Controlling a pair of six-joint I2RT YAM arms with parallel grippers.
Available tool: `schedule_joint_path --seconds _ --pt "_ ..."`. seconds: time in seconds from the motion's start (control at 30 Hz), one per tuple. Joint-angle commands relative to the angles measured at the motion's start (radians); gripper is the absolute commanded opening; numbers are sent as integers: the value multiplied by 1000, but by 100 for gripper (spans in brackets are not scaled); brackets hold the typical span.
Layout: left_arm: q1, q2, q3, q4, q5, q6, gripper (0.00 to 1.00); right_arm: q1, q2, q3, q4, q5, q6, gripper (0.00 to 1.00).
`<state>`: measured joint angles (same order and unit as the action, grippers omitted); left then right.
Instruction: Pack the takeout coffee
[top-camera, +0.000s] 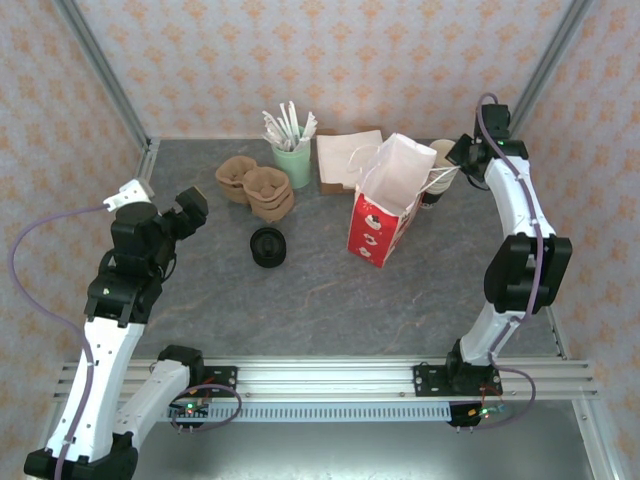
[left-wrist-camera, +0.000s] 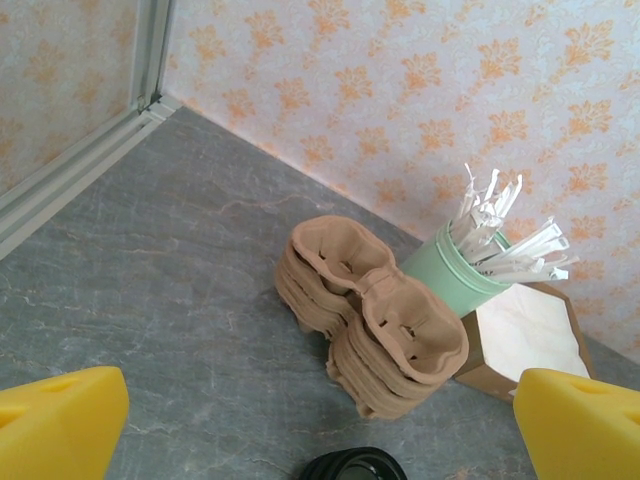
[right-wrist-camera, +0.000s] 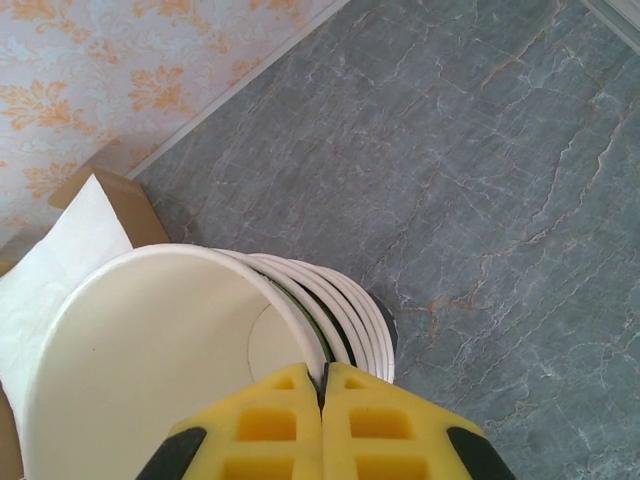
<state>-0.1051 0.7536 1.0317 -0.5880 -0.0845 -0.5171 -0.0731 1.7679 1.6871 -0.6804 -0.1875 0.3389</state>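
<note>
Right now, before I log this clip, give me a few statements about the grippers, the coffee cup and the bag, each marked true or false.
1. The right gripper is shut on the rim of the top cup of a stack. True.
2. The left gripper is shut. False: it is open and holds nothing.
3. The coffee cup is inside the bag. False: it stands on the table, left of the bag.
4. The bag stands with its mouth open. True.
</note>
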Motion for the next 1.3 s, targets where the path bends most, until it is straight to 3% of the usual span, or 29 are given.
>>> schedule_joint_path --seconds 0.0,0.37,0.5,0.67,0.9,1.13,1.27 --pt "-9 4 29 -28 19 -11 100 1 -98 31 -25 17 3 2" --pt "-9 5 66 -47 87 -23 100 1 -271 42 -99 63 -3 2" --pt "-13 15 46 -19 129 99 100 1 -372 27 -110 76 -12 1" --pt "-25 56 27 -31 126 127 100 0 -503 -7 -189 126 -38 0" --pt "-84 124 -43 46 167 88 96 -1 -729 -222 -306 202 -84 0" --pt "-112 228 -112 75 195 24 95 -1 -924 -523 -343 -60 -10 0" --pt "-111 304 -153 85 230 -5 94 11 -1028 -704 -342 -135 7 0"
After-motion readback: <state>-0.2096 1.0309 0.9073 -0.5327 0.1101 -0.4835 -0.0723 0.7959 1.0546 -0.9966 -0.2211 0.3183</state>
